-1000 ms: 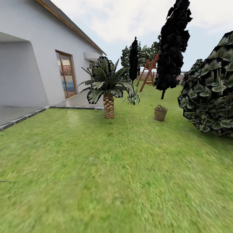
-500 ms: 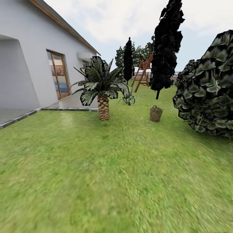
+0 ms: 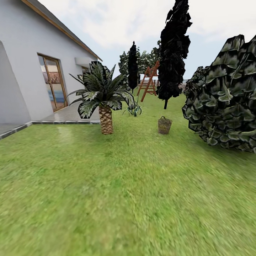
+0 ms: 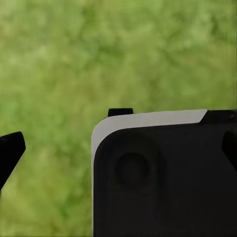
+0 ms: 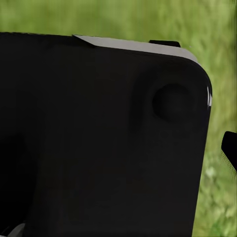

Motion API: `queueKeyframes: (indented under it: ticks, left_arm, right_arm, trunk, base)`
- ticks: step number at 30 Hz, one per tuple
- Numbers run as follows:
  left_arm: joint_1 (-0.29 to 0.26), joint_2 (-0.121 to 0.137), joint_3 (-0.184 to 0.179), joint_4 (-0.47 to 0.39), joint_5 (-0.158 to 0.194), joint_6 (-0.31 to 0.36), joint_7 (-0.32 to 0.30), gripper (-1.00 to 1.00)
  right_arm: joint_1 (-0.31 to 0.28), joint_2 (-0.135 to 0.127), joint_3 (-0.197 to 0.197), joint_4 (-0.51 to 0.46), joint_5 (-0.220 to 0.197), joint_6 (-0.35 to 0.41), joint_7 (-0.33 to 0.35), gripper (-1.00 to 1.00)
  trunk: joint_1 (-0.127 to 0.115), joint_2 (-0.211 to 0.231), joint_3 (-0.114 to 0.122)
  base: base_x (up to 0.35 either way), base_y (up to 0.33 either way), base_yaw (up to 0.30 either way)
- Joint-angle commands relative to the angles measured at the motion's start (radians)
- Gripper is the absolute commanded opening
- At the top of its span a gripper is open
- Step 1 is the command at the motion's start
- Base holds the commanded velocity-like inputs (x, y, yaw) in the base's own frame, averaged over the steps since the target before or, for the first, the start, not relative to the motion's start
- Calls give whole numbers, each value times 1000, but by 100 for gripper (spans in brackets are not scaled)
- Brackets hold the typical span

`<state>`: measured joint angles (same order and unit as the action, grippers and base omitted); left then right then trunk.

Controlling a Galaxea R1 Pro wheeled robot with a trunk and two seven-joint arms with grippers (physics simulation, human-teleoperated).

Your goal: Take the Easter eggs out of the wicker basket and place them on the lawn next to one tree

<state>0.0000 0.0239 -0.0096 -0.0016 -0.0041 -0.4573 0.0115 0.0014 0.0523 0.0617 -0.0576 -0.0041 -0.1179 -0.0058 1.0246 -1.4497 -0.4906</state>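
Observation:
The wicker basket [image 3: 164,125] stands upright on the lawn [image 3: 117,185], far ahead and a little right of centre. From here its contents cannot be made out, so the Easter eggs are hidden. A tree's low dense crown [image 3: 224,103] of dark blocky, pale-specked leaves bulges in at the right edge, with its trunk out of sight. In the left wrist view one dark fingertip [image 4: 10,153] hangs over grass. One dark fingertip [image 5: 230,150] shows over grass in the right wrist view too. The left gripper's second finger can be seen.
A short palm [image 3: 103,101] stands left of the basket, and a black-leaved tree [image 3: 173,53] rises behind it. The white house [image 3: 32,71] and its paved strip [image 3: 67,115] lie at the left. A wooden playset [image 3: 148,81] is far back. A black robot part [image 4: 163,173] blocks much of both wrist views.
The whole head picture has slid leftward, so the camera has turned right; the house's near wall has partly left the frame. The basket and trees have not moved on the lawn.

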Motion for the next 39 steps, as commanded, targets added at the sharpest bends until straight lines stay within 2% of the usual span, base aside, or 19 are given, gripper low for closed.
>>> queueKeyframes:
  ticks: [1,24,39]
  left_arm:
    - [0,0,-1,0,-1,-3,1,100]
    - [0,1,-1,0,0,-3,2,100]
    - [0,1,-1,0,1,-3,1,100]
  right_arm:
    - [0,0,6,-1,-1,-2,-1,100]
    - [0,0,6,-1,-1,-3,-2,100]
    - [0,0,5,-1,-1,-3,-2,100]
  trunk:
    - [0,0,-1]
    - [0,0,0]
    - [0,0,6]
  base:
    - [230,0,-4]
    - [229,0,-7]
    - [226,0,-190]
